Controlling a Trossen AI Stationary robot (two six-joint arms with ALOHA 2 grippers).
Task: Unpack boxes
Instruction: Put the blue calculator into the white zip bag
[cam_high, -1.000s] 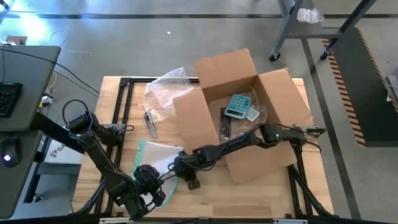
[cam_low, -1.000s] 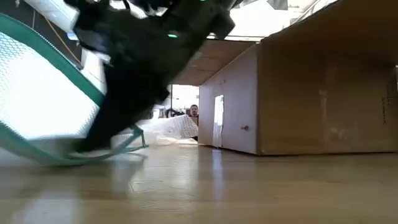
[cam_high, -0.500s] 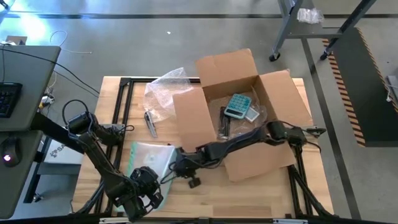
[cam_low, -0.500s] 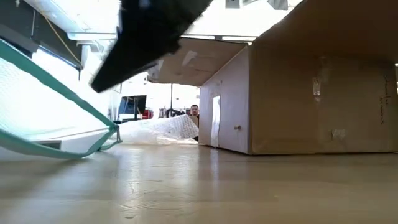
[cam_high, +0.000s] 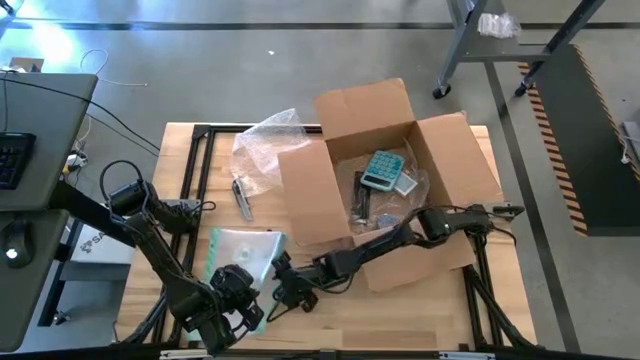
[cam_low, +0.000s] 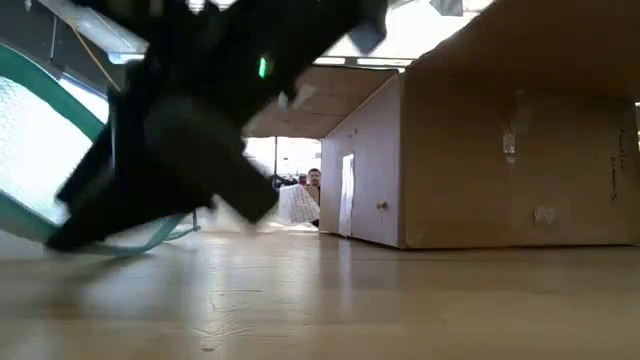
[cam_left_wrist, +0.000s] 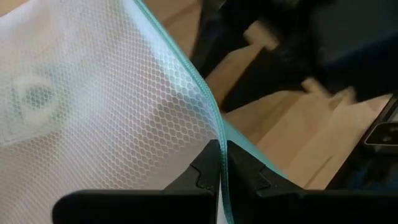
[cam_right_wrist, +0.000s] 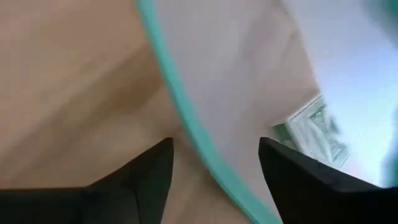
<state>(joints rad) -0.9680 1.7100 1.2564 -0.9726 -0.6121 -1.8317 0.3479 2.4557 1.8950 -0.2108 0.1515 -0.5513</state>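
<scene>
- Overhead, a wooden counter (cam_high: 400, 310) carried a large brown cardboard box (cam_high: 440, 160) with its flaps spread open, sitting toward the counter's right half and reaching close to the far edge.
- Inside the box lay a teal calculator (cam_high: 381, 170) and some dark items too small to make out.
- Crumpled clear bubble wrap (cam_high: 262, 140) lay just left of the box, near the counter's far edge.
- A flat clear mesh pouch with a teal edge (cam_high: 238, 250) lay near the counter's front-left corner.
- At that corner, the left claw (cam_high: 243, 308) was clenched on the pouch's teal edge; its wrist view showed both dark fingers (cam_left_wrist: 202, 177) pressed together with the teal seam pinched between them.
- From the right side, the right arm stretched across the box's front flap, with the right claw (cam_high: 290, 290) low over the counter just beside the pouch's right edge.
- From its wrist view, the right claw's two fingers (cam_right_wrist: 149, 168) stood apart, released, with the pouch's teal edge running between them and nothing gripped.
- At counter height, the box's side wall filled the right of the view, and a dark blurred arm filled the left.
</scene>
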